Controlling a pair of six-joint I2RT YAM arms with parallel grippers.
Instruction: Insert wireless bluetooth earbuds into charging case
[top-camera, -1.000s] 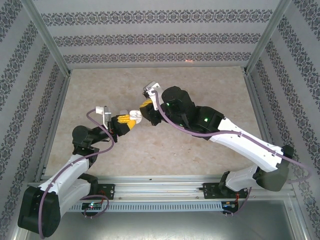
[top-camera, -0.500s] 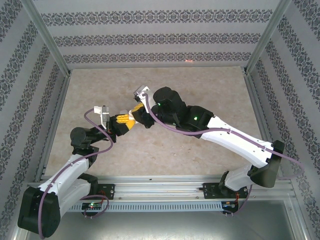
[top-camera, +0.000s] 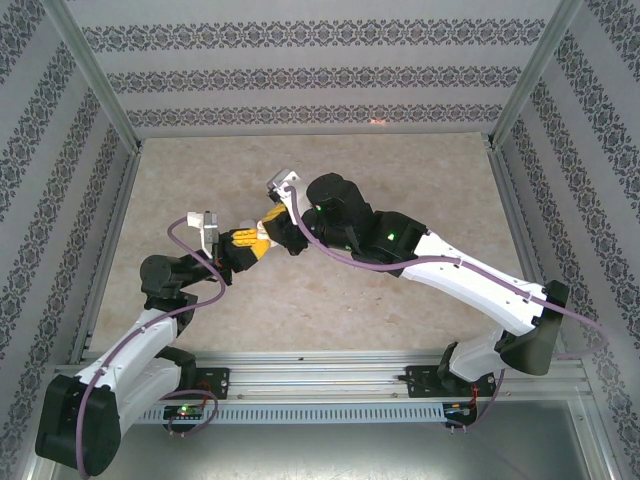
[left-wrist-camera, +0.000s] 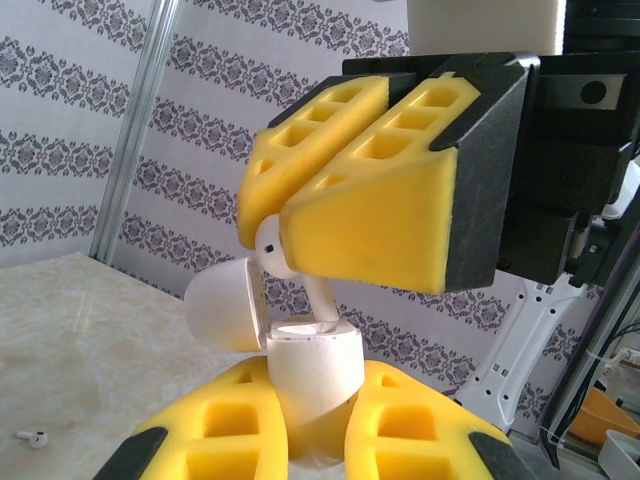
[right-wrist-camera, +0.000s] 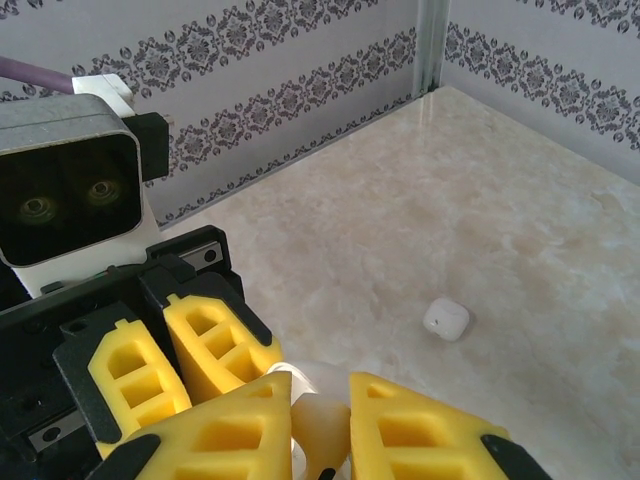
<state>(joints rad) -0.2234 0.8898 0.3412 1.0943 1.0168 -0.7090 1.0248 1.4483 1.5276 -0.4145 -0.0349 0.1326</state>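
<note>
Overhead, the left arm (top-camera: 140, 340) reaches from its base at the near edge, bends at the elbow and points its wrist inward toward mid-table. The right arm (top-camera: 470, 280) stretches long and high from the opposite base to meet it. Their fingertips converge on the charging case (left-wrist-camera: 312, 372), which is held clear above the table (top-camera: 400, 180). The left gripper (top-camera: 258, 241) is clamped on the case from both sides. The case sits upright between its yellow fingers (left-wrist-camera: 215, 440), with the lid (left-wrist-camera: 222, 305) swung open to one side. Directly above the case, the right gripper (top-camera: 270, 222) angles down with its jaws pinched on an earbud (left-wrist-camera: 268, 243). The earbud's head sits between the finger ends, and its stem runs down to the case's open mouth. Whether the earbud is seated cannot be determined. In the right wrist view, the right gripper's fingers flank white plastic just in front of the left gripper's fingers. A second earbud (left-wrist-camera: 32, 437) lies loose on the table, well apart from the case and off to the lid's side. Farther out from the case, a small white object (right-wrist-camera: 446, 319) rests on the table; it is too small to identify.
</note>
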